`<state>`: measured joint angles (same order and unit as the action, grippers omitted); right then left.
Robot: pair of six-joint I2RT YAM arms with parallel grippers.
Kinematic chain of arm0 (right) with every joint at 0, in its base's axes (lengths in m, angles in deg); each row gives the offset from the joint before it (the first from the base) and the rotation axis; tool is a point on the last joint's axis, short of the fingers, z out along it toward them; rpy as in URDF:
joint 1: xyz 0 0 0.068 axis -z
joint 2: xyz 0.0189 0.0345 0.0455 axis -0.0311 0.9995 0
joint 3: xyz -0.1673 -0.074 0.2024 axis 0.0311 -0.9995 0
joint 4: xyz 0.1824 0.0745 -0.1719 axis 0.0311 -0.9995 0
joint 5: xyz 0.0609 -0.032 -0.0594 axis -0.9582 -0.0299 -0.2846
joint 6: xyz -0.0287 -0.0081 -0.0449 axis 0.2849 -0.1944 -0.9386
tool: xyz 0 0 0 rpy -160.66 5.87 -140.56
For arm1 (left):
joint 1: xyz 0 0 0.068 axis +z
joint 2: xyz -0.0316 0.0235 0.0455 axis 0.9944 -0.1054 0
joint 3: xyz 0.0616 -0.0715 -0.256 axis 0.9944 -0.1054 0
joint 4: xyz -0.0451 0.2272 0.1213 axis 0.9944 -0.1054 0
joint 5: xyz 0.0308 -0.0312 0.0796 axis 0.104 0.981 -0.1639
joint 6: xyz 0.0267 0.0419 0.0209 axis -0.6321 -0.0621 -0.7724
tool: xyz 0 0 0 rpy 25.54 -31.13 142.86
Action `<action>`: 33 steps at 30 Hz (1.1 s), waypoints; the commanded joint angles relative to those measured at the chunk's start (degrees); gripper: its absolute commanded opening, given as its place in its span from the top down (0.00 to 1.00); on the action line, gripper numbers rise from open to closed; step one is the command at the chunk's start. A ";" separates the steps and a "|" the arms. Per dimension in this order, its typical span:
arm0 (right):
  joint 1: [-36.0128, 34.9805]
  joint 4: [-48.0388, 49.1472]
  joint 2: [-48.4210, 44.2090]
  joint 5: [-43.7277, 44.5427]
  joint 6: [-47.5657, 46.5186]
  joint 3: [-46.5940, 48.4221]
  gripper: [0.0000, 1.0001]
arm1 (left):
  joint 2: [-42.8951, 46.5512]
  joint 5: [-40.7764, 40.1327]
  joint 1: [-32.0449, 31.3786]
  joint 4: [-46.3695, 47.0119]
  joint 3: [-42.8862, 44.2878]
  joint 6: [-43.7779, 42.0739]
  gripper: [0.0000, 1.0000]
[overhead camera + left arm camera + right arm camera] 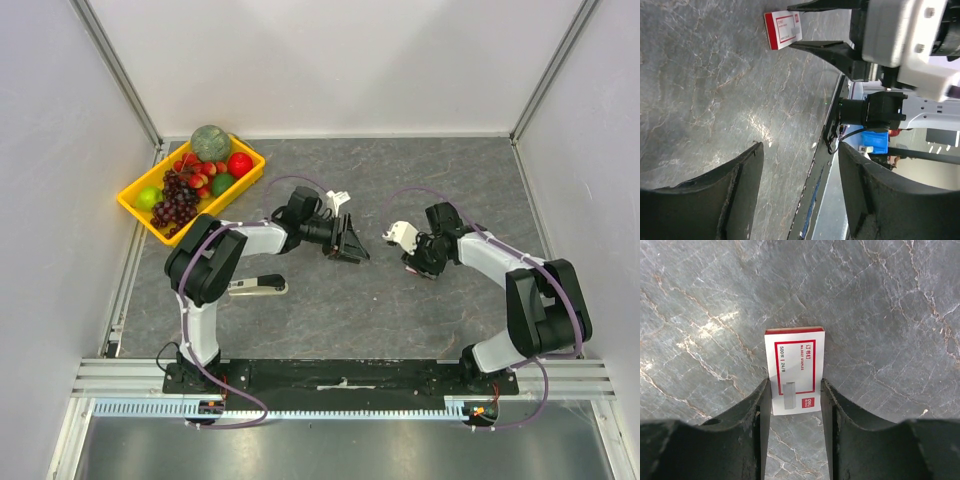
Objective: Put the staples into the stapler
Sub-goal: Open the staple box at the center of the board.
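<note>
Staple box (795, 371): It lay flat on the grey marbled worktop (400, 320), right of centre, white face with red border turned up. It was closed, so no strips of staples showed.
Right end effector (415, 262): It was tipped down over the near end of the box. One finger lay against each long side, closed in to the box's width. The far end of the box stuck out past the fingertips. The narrow sides were probably taken because the flat box offers no other edge to pinch.
Left end effector (800, 150): Its fingers were spread wide and held nothing. It hung low over bare worktop, pointed across at the box and the other arm. Most likely it was waiting there to help open the box.
Stapler (256, 287): It lay on its side close to the left arm's base, well apart from the box and from both end effectors. Neither arm touched it.
Fruit basket (128, 203): A yellow tray of grapes, a melon and other fruit stood in the far left corner, clear of the work.
Stage: Early, by my reading. The box had yet to be opened, and the stapler was not yet open for loading.
Risk: A grip this near the end could let the light box pivot or slip when lifted.
</note>
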<state>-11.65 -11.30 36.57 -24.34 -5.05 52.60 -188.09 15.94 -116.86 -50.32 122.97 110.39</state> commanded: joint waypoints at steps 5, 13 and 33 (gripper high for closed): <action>0.86 -0.07 -6.82 -4.69 -0.61 -2.01 0.59 | -4.91 1.93 -3.83 -0.84 6.44 3.09 0.34; 0.69 -2.62 -10.25 -11.19 -1.05 -1.48 0.60 | -10.44 1.84 -4.98 -2.87 12.68 3.52 0.46; -2.04 -1.22 -14.82 -13.48 0.09 -2.53 0.61 | -14.58 3.16 -7.17 -1.91 19.54 7.13 0.61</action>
<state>-13.48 -14.09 23.48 -37.26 -5.16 50.57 -201.86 17.45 -123.63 -53.23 140.70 115.74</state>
